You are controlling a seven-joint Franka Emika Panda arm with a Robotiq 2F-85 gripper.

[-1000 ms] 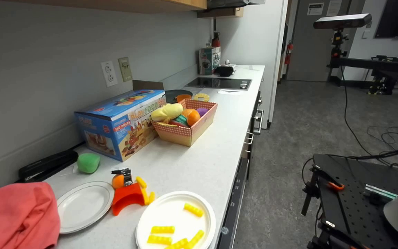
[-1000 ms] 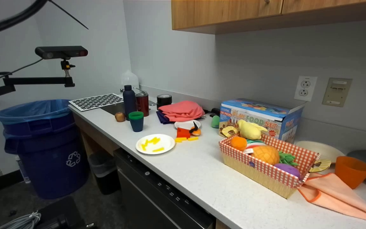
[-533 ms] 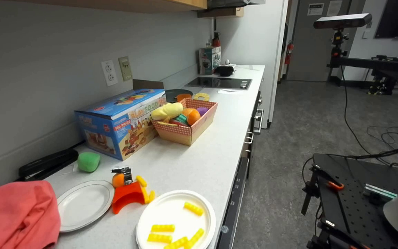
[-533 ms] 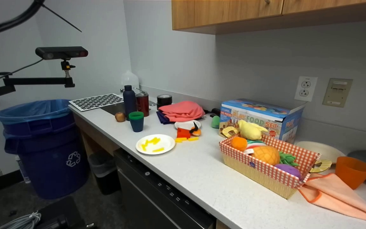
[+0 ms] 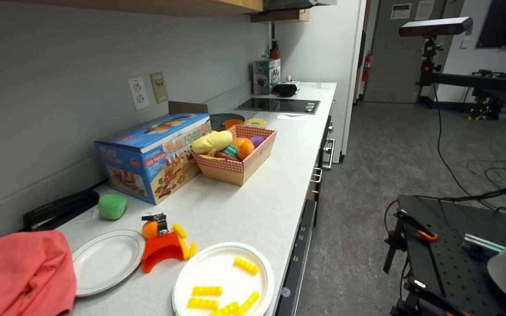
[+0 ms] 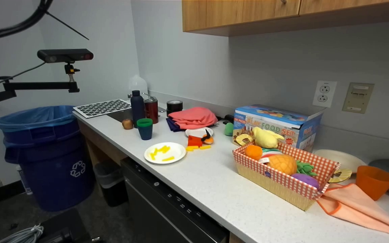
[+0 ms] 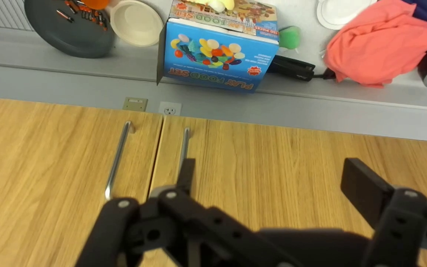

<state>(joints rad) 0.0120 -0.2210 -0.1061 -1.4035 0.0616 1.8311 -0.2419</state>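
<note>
Gripper (image 7: 271, 172), wrist view: fingers spread wide with nothing between them — hanging before closed wooden cabinet doors (image 7: 272, 155). Handles, two, metal: a clear-standing handle (image 7: 119, 161) and a twin handle (image 7: 184, 146), which runs down behind a finger, contact impossible to tell. Both flank the seam (image 7: 157, 148), presumably so that each door swings from the middle. Play Food Set box (image 7: 217, 59): on the counter (image 5: 218, 206) below the doors, set back near the wall (image 5: 81, 101), likely to spare the front strip. Checked basket (image 6: 272, 184), in an exterior view: just beside the box, its sides corralling toy produce (image 6: 282, 164) that might otherwise roll. Paper plate (image 5: 218, 267), in an exterior view: near the counter's edge, raised rim apparently keeping loose yellow sticks (image 5: 207, 291) together — rounded yellow parts lie outside, next to a red holder (image 5: 160, 250).
</note>
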